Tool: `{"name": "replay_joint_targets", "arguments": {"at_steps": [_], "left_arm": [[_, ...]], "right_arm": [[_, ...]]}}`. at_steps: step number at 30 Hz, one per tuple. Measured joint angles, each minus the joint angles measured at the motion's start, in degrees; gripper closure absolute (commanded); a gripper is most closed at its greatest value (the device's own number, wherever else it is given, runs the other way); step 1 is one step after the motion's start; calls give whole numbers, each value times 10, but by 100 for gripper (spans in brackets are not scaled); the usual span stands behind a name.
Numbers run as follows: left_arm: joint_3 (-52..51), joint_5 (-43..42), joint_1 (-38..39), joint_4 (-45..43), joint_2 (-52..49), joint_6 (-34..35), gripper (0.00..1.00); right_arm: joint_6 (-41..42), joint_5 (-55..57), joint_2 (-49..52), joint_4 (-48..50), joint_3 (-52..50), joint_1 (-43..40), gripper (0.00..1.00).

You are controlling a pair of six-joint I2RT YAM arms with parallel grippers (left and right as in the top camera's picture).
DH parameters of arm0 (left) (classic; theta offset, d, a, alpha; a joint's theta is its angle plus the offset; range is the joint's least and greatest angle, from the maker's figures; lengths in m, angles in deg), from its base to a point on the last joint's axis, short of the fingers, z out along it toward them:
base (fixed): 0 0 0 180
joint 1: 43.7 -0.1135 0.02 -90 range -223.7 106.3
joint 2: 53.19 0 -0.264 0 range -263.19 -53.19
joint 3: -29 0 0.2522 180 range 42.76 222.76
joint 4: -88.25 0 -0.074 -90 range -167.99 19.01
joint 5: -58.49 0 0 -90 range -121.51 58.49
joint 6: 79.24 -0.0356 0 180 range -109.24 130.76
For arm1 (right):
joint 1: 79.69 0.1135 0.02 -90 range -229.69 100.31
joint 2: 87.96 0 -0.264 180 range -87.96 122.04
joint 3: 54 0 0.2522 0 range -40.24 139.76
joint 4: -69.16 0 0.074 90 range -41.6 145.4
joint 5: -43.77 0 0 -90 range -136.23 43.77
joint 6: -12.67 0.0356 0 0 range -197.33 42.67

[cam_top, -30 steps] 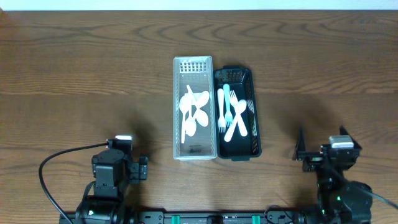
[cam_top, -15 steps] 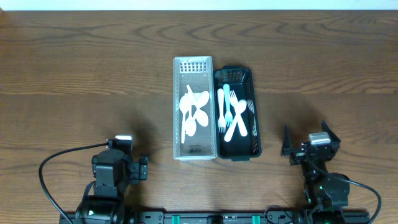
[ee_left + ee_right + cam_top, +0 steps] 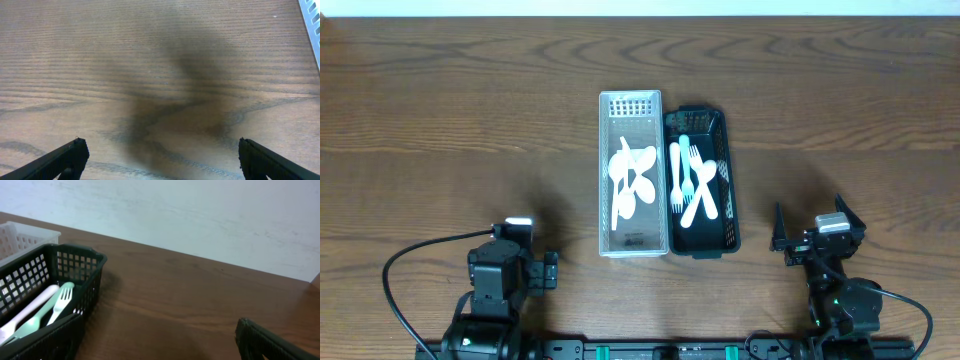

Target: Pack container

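Note:
A white slotted container holds several white spoons. Touching its right side, a black mesh basket holds several white and pale green forks. My left gripper is open and empty over bare table at the front left; in the left wrist view only wood lies between its fingers. My right gripper is open and empty at the front right, to the right of the basket. The right wrist view shows the basket with a green fork at its left.
The wooden table stretches around both containers. A corner of the white container shows at the top right of the left wrist view. A pale wall stands behind the table's far edge. A black cable loops by the left arm.
My right arm has shifted left and a little forward, towards the black basket, and stays open. The left arm and the containers have not moved.

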Motion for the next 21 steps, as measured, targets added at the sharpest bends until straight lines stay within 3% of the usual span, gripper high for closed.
{"name": "replay_joint_targets", "arguments": {"at_steps": [15,21], "left_arm": [[0,0,0,2,3,0,2],[0,0,-2,44,98,0,2]], "right_arm": [[2,0,0,0,0,0,1],[2,-2,0,0,0,0,1]]}}
